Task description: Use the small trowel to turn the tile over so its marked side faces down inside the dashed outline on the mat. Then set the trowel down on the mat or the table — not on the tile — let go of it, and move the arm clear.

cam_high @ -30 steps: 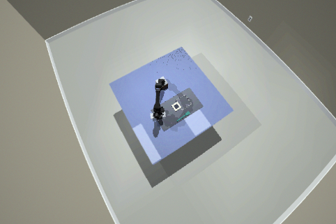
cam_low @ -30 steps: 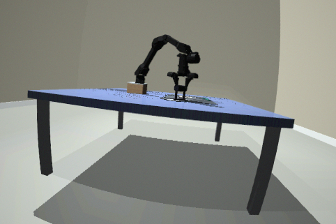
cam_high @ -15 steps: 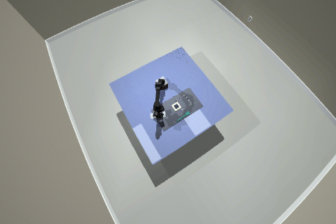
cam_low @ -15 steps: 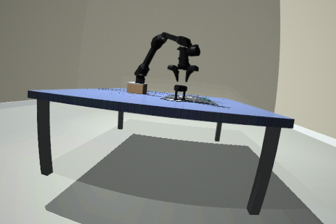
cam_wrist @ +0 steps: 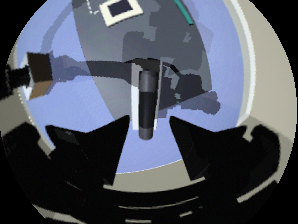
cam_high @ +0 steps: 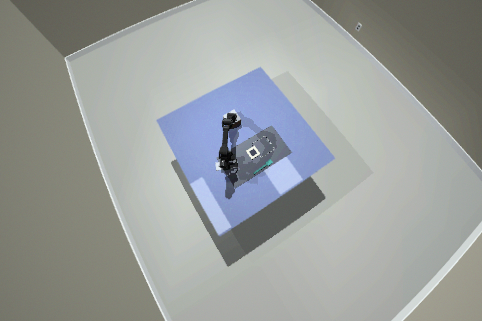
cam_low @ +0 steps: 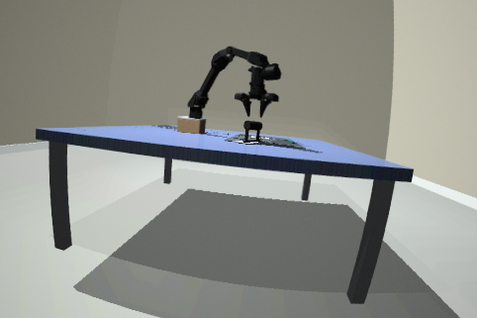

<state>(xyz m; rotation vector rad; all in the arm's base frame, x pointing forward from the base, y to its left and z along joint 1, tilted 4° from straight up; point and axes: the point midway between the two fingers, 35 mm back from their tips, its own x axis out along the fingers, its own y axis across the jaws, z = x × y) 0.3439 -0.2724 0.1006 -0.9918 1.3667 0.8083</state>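
Tile (cam_high: pixel 253 152) is lying on the dark mat (cam_high: pixel 282 145) around mid-worktop (cam_high: pixel 195 119), by the dashed outline (cam_high: pixel 273 135), and it is showing a white-framed square upward. If that is the mark, I'm judging the flip as not done. Trowel (cam_low: pixel 252 129) is resting on the mat nearer the front edge, handle raised. End effector (cam_low: pixel 256 106) is hovering right above it, fingers spread, gripping nothing. Next move is calling for a straight descent and a firm pinch on that handle.
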